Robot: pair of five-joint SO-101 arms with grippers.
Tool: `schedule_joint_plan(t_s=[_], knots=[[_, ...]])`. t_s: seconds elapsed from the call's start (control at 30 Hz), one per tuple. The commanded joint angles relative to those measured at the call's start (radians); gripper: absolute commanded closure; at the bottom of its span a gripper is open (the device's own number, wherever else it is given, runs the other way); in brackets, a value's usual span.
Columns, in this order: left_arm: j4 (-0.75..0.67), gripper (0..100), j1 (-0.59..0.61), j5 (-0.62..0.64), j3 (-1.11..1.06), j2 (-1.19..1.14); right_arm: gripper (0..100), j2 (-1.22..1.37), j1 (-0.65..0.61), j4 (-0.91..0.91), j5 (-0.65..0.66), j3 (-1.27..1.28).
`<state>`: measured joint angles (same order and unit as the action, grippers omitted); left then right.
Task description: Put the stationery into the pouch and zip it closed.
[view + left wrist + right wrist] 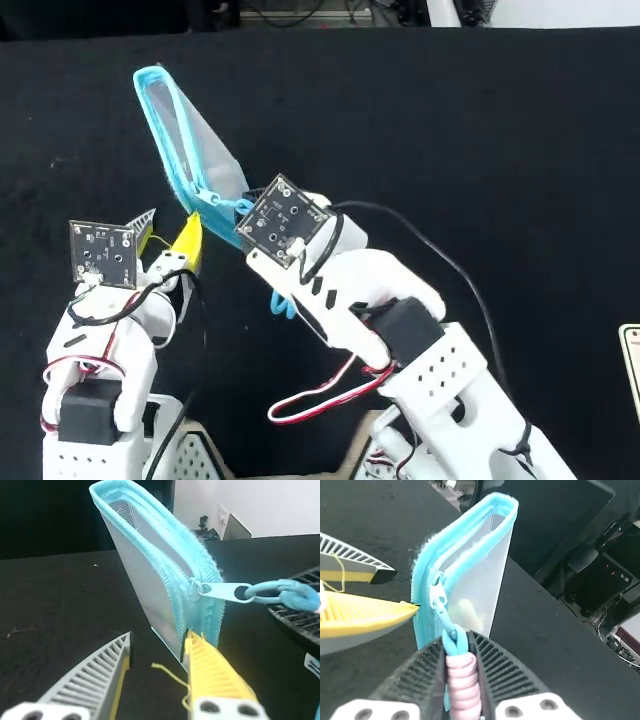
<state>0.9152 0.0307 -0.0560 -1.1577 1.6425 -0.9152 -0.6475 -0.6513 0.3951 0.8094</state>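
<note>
The blue-edged mesh pouch [190, 140] is held up above the black table, zipper side facing the arms. Through the mesh I see a pale item [467, 611] inside. The zipper slider [197, 587] sits at the pouch end nearest the grippers. My right gripper [456, 642] is shut on the blue and pink pull cord [454, 637] that hangs from the slider. My left gripper [157, 647] is open at the pouch's lower near corner, its yellow finger [210, 670] touching the blue edge [150, 580] and its grey finger [100, 675] apart from it.
The two arms stand close together at the table's front, the right arm's body [400, 330] crossing toward the pouch. Red and white cables [320, 395] loop below it. A pale card [631, 360] lies at the table's right edge.
</note>
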Motion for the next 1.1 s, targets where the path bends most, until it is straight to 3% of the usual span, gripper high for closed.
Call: schedule_joint_plan(t_s=[0.0, 0.2, 0.43, 0.6, 1.07], knots=[[0.002, 83, 0.039, -0.006, 0.074, 0.006, 98.8, -0.036, 0.021, 0.032, -0.002, -0.005], [0.006, 83, 0.025, -0.005, 0.074, 0.006, 98.8, -0.035, 0.021, 0.034, -0.003, -0.005], [0.135, 83, -0.156, -0.008, 0.134, 0.006, 98.8, -0.035, 0.021, 0.034, -0.003, -0.005], [0.144, 83, -0.183, -0.003, 0.134, 0.006, 98.8, -0.035, 0.021, 0.034, -0.003, -0.005], [-0.18, 83, -0.179, -0.002, -0.105, 0.006, 98.8, -0.035, 0.021, 0.029, -0.003, -0.004]])
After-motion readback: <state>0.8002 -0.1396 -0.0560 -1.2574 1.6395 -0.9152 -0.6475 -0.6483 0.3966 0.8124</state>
